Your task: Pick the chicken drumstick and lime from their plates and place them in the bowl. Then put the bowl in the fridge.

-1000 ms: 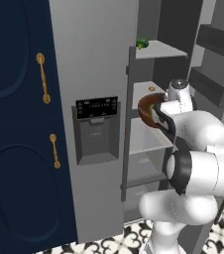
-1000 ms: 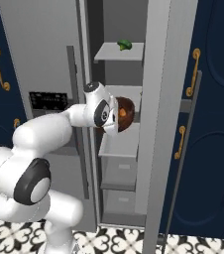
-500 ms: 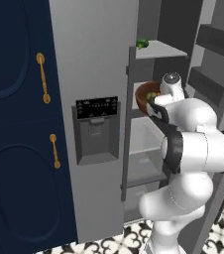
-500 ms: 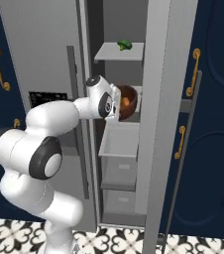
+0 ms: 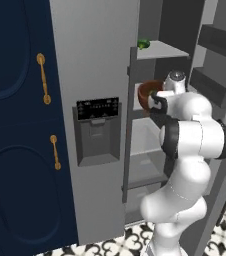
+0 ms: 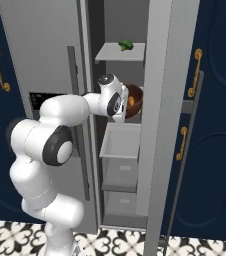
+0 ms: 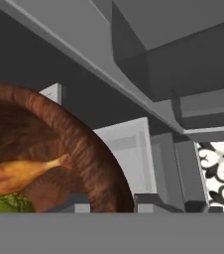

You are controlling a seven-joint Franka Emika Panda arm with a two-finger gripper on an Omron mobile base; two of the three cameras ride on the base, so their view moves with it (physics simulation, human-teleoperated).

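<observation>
My gripper [image 7: 112, 204] is shut on the rim of the dark reddish-brown wooden bowl [image 7: 86, 144], one finger inside the wall and one outside. In the bowl lie the orange-brown chicken drumstick [image 7: 20, 174] and the green lime [image 7: 5, 205], which is cut off by the view's bottom. From the base views the bowl [image 5: 146, 94] [image 6: 135, 98] hangs inside the open grey fridge [image 5: 92, 75] [image 6: 40, 40], just above a middle shelf, with the gripper [image 5: 155, 103] [image 6: 123, 105] at its near side. The plates are out of view.
A leafy green vegetable [image 5: 143, 44] [image 6: 126, 45] sits on the fridge's top shelf [image 6: 116, 52]. Grey drawers [image 6: 119, 142] lie below the bowl. The open right door with its bins [image 5: 215, 60] stands close beside the arm. Navy cabinets with gold handles [image 5: 44, 79] [image 6: 197, 72] flank the fridge.
The arm has stretched forward and carried the bowl up and deeper into the fridge, over the middle shelf. The grip on the rim is unchanged.
</observation>
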